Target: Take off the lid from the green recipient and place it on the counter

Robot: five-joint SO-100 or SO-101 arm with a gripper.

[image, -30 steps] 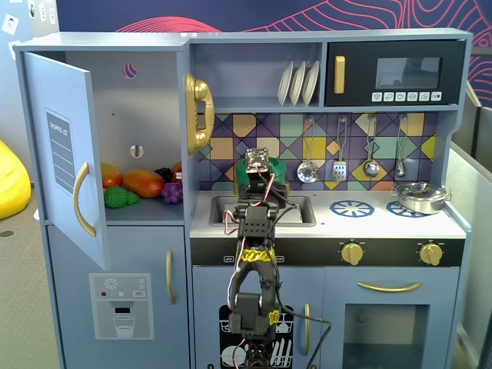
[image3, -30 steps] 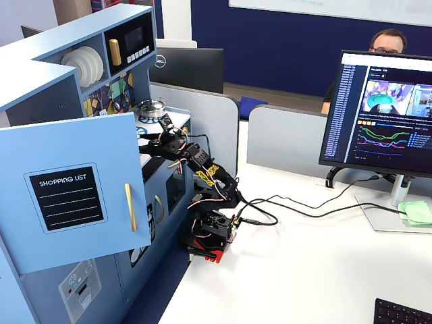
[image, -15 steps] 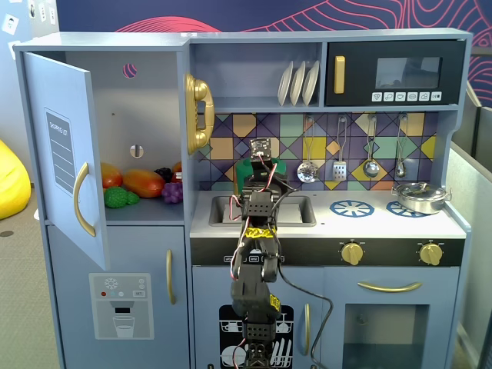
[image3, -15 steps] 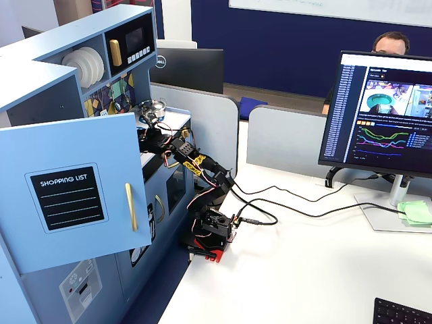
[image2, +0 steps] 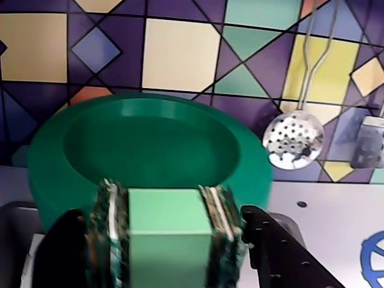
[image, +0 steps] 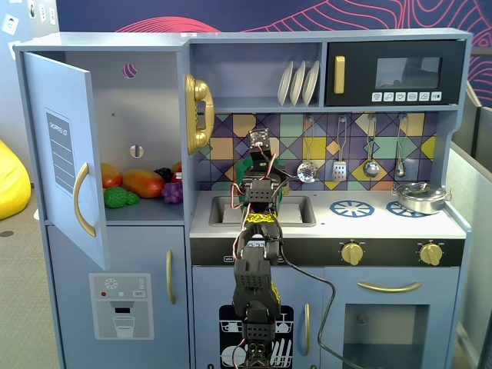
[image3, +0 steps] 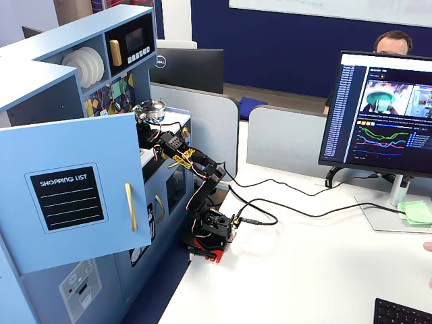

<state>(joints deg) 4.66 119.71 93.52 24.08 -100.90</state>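
Observation:
In the wrist view my gripper is shut on the light-green rectangular handle of the lid, a round dark-green disc with a sunken middle that fills the view ahead of the fingers. The lid sits in front of the tiled backsplash, with the white counter to its right. The green recipient is hidden under the lid and behind the arm in every view. In a fixed view the gripper reaches over the sink of the counter.
A silver pan stands on the right burner. A slotted spoon and other utensils hang on the backsplash. The fridge door stands open at the left, with toy fruit on its shelf.

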